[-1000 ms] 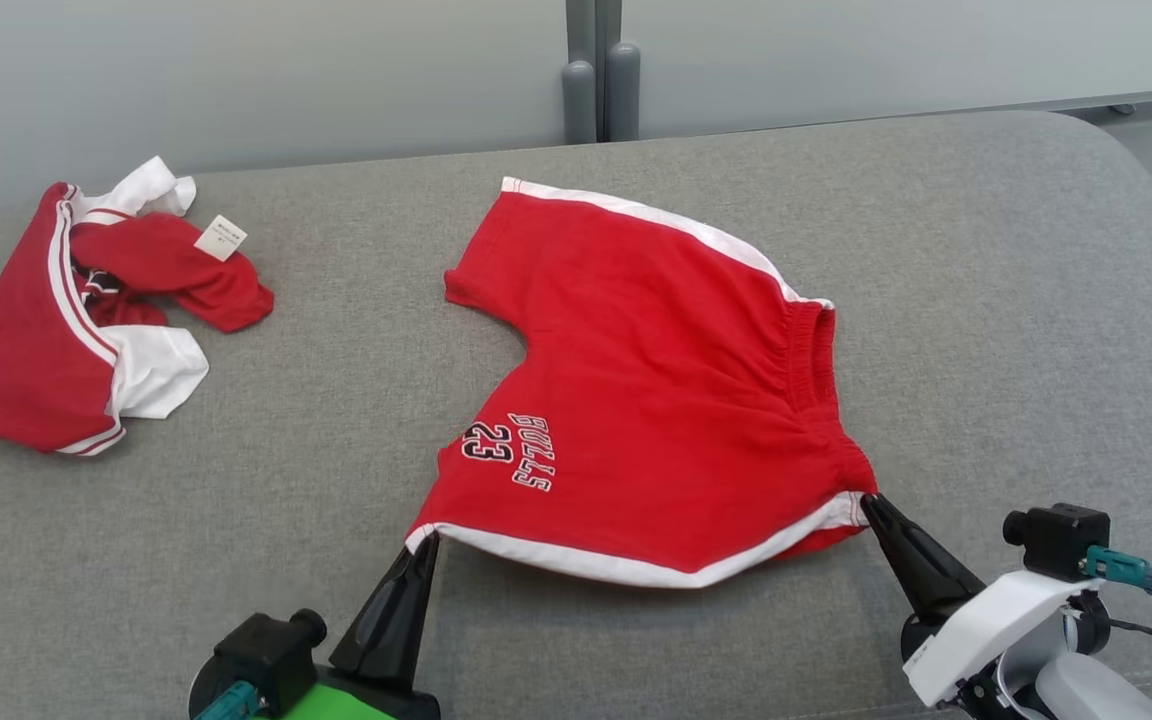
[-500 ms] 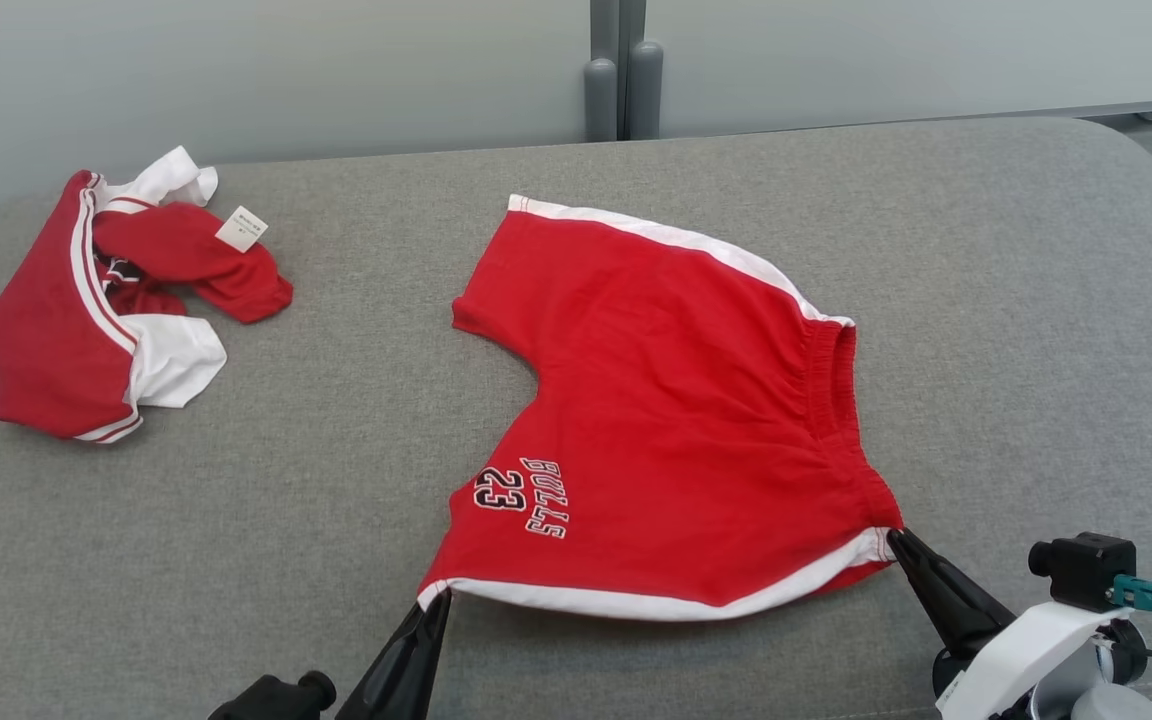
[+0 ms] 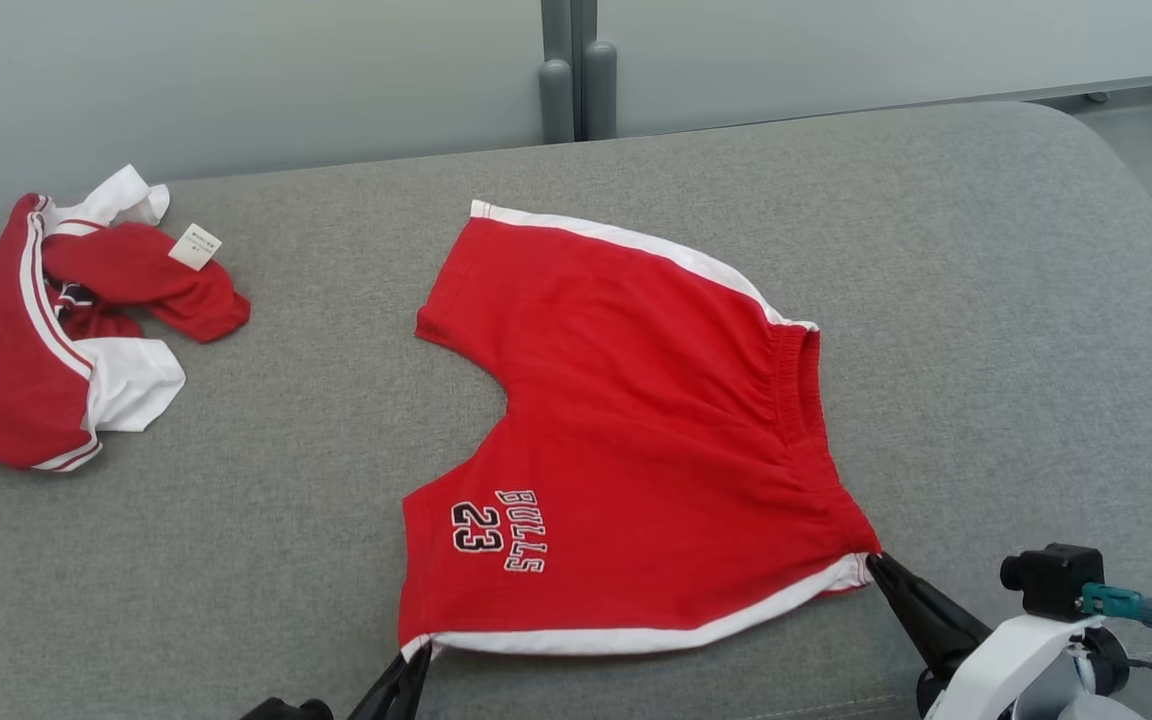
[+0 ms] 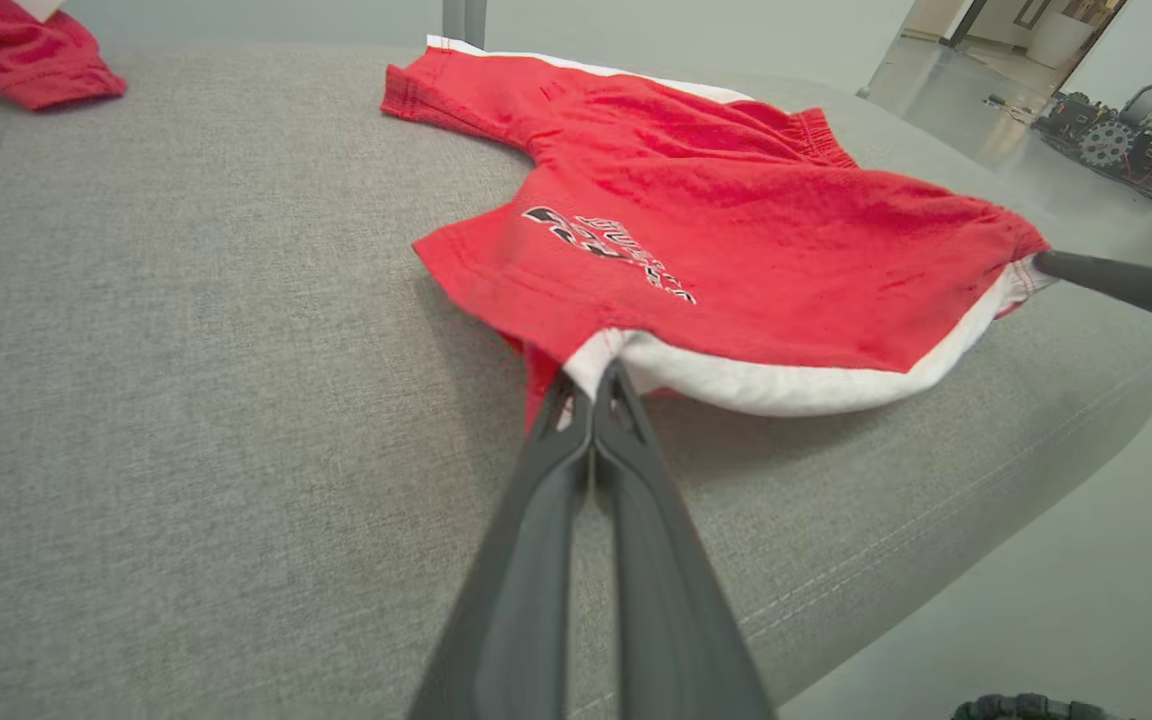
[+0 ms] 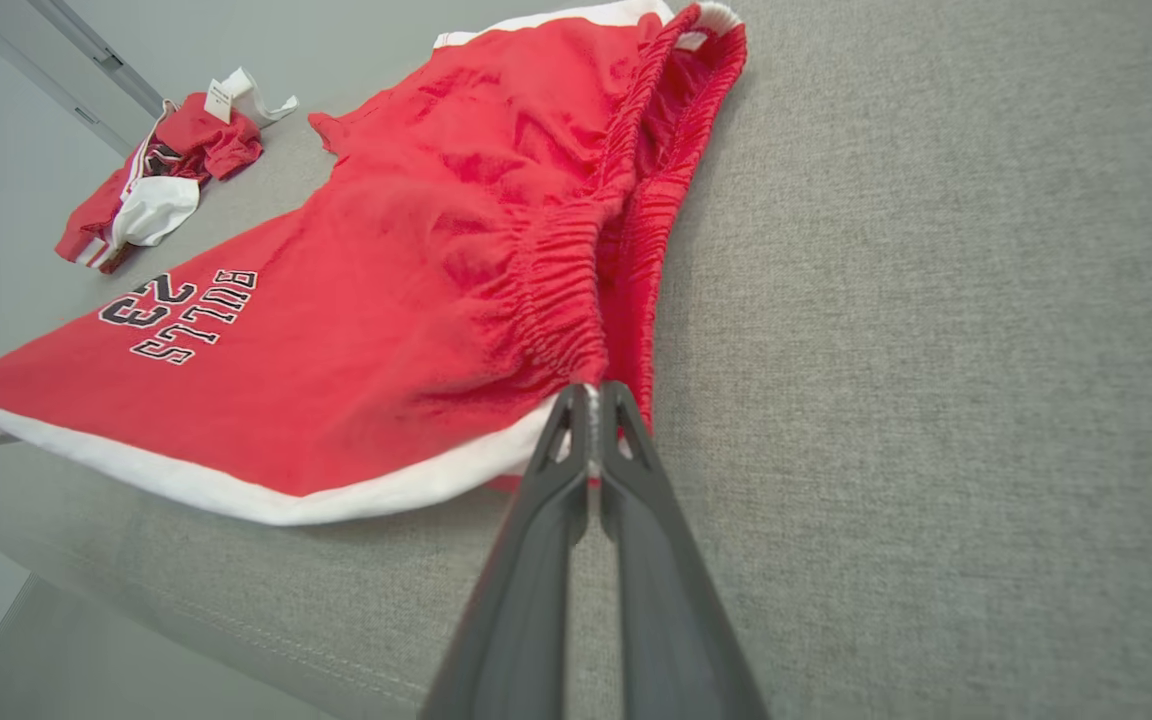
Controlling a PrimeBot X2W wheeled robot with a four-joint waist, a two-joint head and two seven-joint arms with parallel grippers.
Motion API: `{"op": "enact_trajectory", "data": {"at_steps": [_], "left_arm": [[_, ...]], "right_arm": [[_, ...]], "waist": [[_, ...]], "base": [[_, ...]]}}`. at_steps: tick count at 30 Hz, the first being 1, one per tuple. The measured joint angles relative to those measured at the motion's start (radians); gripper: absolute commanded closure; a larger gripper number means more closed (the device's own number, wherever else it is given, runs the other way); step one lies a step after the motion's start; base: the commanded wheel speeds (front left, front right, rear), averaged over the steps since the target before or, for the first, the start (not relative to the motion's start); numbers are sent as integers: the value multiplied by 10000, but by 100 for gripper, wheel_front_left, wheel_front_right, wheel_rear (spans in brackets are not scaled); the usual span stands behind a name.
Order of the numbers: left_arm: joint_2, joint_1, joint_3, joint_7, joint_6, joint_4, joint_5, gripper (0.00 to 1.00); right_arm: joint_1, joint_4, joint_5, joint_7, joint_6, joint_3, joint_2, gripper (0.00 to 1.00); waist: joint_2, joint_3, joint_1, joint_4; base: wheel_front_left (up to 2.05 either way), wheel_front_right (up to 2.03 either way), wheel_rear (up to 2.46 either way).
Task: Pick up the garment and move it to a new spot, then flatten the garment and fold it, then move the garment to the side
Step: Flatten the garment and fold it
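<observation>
Dark tapered fingers [image 3: 921, 608], white wrist shell [image 3: 1014, 652], teal plug [image 3: 1116, 602]

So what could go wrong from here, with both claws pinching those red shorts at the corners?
1. Slipping: the left claw and right claw are each shut on just the tip of a corner of the red shorts, so a tug could pull the cloth free.
2. Falling: the white hem lies close to the front edge of the grey cushion; pulling nearer might drag it over.
3. Creases: the waistband is bunched, so a fold could trap wrinkles.
</observation>
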Motion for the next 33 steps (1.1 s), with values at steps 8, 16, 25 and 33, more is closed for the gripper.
{"op": "enact_trajectory", "data": {"at_steps": [8,16,25,33], "left_arm": [[71,-24,-236,430,-15,1172,75,100],[-161,-328,-232,602,-15,1973,-13,23],[-199,-485,117,583,2,2525,-201,0],[-203,-523,650,232,192,2374,-307,0]], "right_arm": [[-66,673,-370,36,-17,226,207,100],[-238,1241,-424,-79,-100,236,476,0],[-248,1593,-562,-268,-127,171,483,0],[-288,1557,-871,-385,-462,-226,330,0]], "waist": [[0,-173,0,-134],[0,-252,0,-168],[0,-277,0,-228],[0,-281,0,-303]], "base": [[0,0,0],[0,0,0],[0,0,0],[0,0,0]]}}
